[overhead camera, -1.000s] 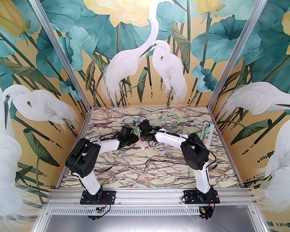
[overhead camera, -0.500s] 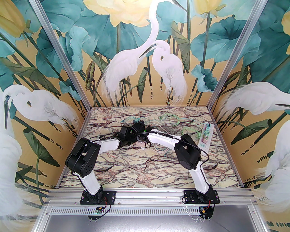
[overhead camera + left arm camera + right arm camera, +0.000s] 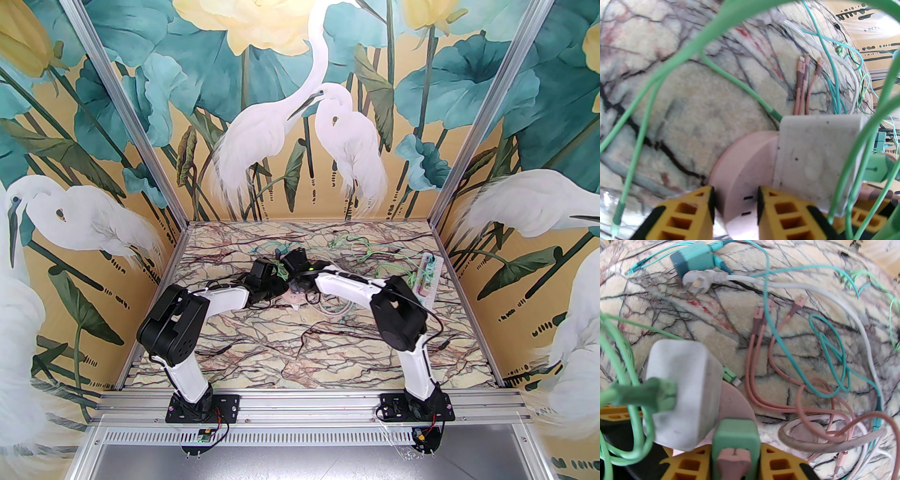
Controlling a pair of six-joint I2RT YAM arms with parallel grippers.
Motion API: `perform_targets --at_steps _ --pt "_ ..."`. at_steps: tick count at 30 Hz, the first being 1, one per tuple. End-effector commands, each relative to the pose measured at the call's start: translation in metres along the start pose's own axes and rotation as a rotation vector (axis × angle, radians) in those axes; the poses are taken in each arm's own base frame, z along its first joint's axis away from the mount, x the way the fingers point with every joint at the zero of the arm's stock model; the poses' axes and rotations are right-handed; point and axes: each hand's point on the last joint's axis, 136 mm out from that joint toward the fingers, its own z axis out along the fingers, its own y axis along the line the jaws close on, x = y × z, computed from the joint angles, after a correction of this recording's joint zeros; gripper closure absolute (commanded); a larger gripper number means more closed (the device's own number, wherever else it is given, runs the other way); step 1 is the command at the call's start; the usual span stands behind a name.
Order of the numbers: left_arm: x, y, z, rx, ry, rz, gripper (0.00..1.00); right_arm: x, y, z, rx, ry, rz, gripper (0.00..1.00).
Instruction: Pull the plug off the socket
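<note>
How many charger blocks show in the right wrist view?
3. A white block on the pink socket, a green block beside it in the right tool, and a teal block lying farther off. Others may be hidden.

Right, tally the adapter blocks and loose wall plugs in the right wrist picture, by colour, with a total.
White adapter: 1
Green adapter: 1
Teal adapter: 1
White wall plug: 1
Total: 4
</note>
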Motion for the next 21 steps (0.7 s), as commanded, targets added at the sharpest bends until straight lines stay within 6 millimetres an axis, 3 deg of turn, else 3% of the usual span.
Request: perform_targets --at_steps 1,7,16,21 --pt "0.067 0.061 0.016 -0.201 0.213 0.002 0.66 -0.009 0.031 -0.029 -0.161 -0.015 0.017 0.74" --pt "0.068 0.060 0.017 -0.200 0.219 0.004 0.67 0.000 0.039 -0.020 -0.129 0.010 -0.024 0.73" --pt "0.070 0.058 0.018 -0.196 0.225 0.012 0.67 0.022 0.081 -0.009 -0.094 0.050 -0.162 0.72" --pt "0.070 0.058 0.018 -0.199 0.223 0.012 0.67 0.019 0.079 -0.012 -0.087 0.036 -0.156 0.72"
